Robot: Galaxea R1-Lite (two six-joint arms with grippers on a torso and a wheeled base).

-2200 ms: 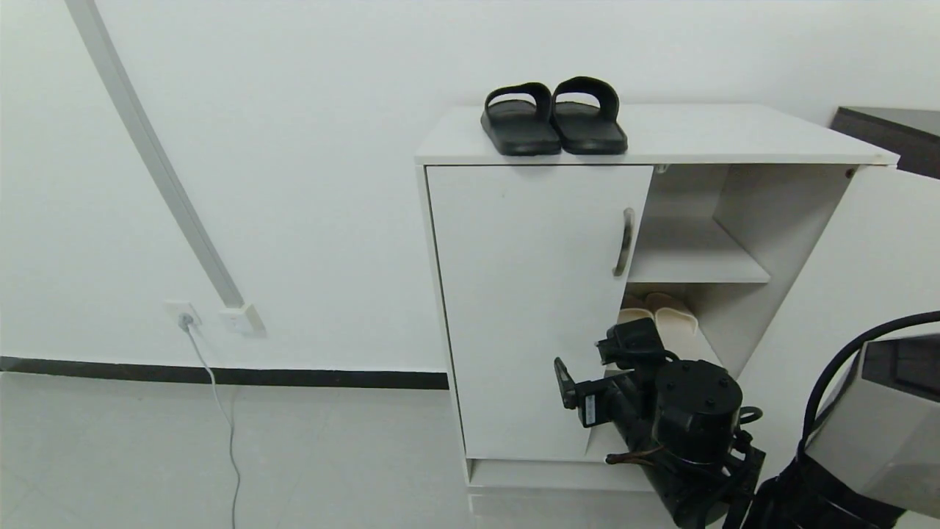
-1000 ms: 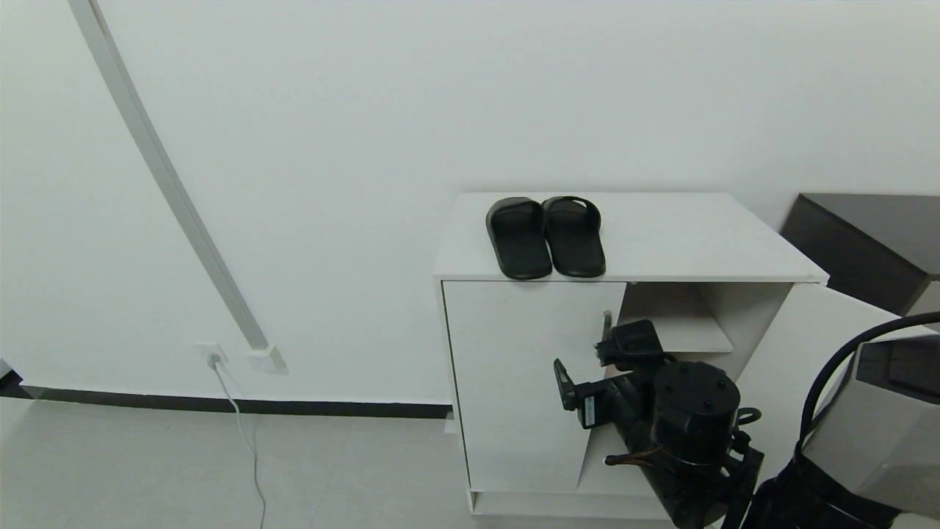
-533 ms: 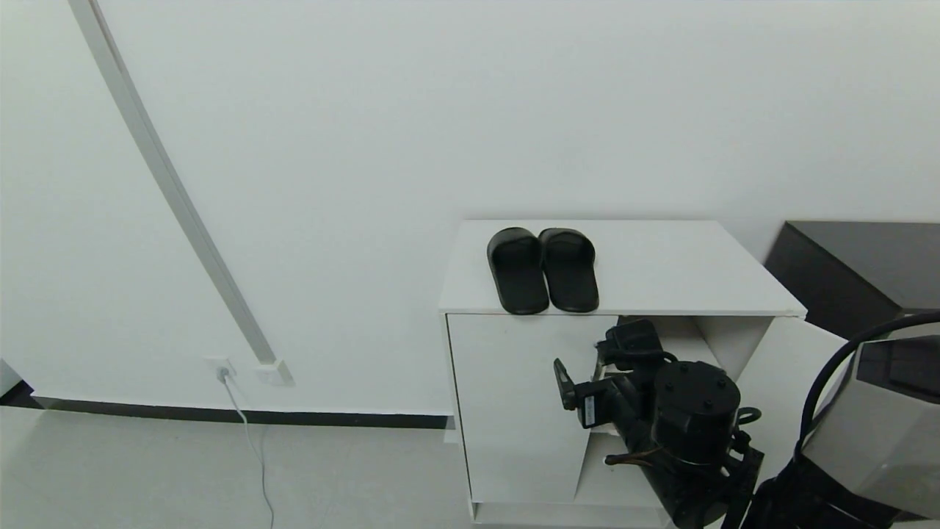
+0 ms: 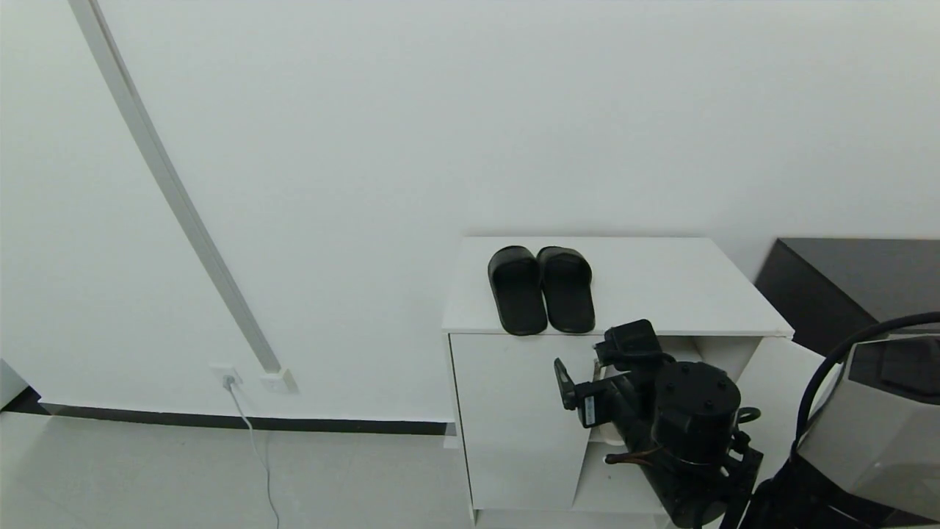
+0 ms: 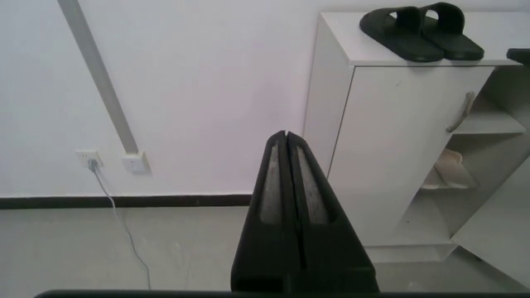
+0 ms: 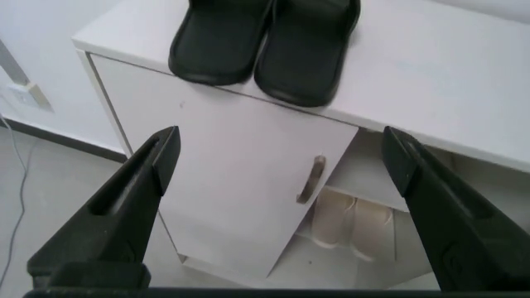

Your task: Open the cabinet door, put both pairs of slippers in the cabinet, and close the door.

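- Cabinet [image 4: 661, 286]: over the last 2 seconds the whole head view has slid downward. So the camera has risen, and the cabinet itself has not moved. Its top is now seen from above rather than edge-on.
- Right door [image 4: 782, 389]: open, as it was. The left door [image 4: 514, 426] is shut. The opening step looks done.
- Right gripper [image 6: 277, 145]: fingers spread wide, holding nothing. It hangs in front of the cabinet, about level with the top's front edge. It keeps the same spot in the head view, so it seems to have risen with the camera.
- Left gripper [image 5: 286, 136]: fingers pressed together, empty. It is well apart from the cabinet, off its left side.
- Black pair [image 4: 542, 289]: the 2 slippers lie side by side at the top's front edge, toward the front-left corner, untouched.
- Cream pair [image 6: 352, 219]: already inside the cabinet's open half, low down. So 1 of the 2 pairs is stowed.
- Meaning: the rise likely brings the right gripper up to the black pair. Grasping them looks like the next step, then stowing them and closing the right door.
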